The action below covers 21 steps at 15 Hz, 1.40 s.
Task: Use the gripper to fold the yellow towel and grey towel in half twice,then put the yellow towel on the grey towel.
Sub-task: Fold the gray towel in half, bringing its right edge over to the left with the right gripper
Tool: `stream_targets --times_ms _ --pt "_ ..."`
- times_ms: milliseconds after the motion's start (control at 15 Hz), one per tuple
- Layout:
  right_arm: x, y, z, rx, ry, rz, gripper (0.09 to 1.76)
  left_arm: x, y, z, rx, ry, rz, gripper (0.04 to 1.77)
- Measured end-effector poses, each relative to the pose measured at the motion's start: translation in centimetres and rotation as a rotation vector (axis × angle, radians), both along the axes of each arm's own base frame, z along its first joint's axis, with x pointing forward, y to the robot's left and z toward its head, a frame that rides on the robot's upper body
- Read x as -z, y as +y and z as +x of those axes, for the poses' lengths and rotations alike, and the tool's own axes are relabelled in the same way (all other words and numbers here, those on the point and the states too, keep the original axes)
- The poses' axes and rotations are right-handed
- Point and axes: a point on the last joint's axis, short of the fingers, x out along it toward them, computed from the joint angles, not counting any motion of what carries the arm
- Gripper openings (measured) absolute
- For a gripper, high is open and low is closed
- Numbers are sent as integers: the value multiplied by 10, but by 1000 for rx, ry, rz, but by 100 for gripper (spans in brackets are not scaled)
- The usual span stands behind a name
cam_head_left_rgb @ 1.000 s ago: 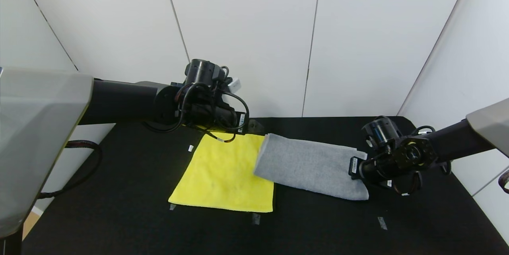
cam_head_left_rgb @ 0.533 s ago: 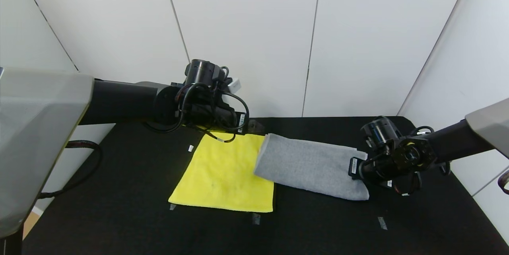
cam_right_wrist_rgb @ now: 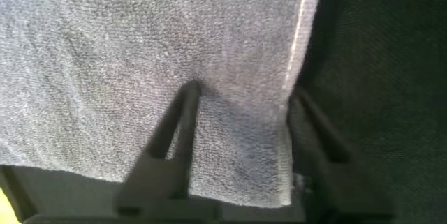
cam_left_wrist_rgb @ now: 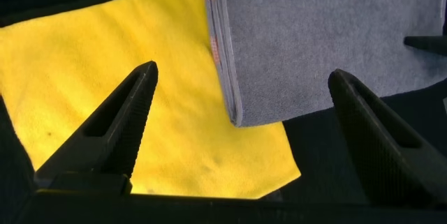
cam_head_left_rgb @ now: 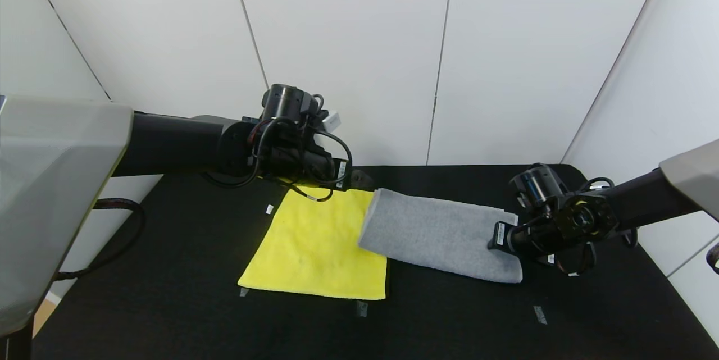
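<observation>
Black tabletop (cam_head_left_rgb: 168, 304), no legible writing anywhere. 1 grey towel (cam_head_left_rgb: 438, 233), folded, lying right of centre, its left end overlapping 1 yellow towel (cam_head_left_rgb: 314, 247) spread flat. Left claw (cam_left_wrist_rgb: 241, 130) wide open, empty, above both towels. Right claw (cam_right_wrist_rgb: 241, 123) part-open, fingers straddling grey towel's right edge.

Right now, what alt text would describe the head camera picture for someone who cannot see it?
A folded mid-grey terry towel overlaps one edge of a flat bright yellow microfibre towel on a black table. The right gripper sits open at the grey towel's end; the left gripper hovers open over the yellow towel's far edge.
</observation>
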Motion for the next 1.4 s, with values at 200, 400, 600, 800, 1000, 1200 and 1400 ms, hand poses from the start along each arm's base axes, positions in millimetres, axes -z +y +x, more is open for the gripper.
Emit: stream_targets --times_ms 200,400,600,800,1000,1200,1400 --pt "0 -1 0 2 4 -1 119 0 0 0 1 0 0 172" --pt "1 -1 0 4 5 -1 134 0 0 0 -1 -1 0 172" --pt "3 -1 0 3 8 -1 141 0 0 0 -1 -2 0 172" --pt "2 0 -1 0 7 0 146 0 0 0 -1 -1 -1 172" --pt "1 2 -2 -6 7 -1 149 -1 0 0 -1 -2 -1 172" --pt "-4 9 -5 -24 -1 1 155 -2 1 0 -1 -5 -2 172" --pt "-18 16 -10 -44 -36 10 160 -3 1 -1 -1 -8 -3 172"
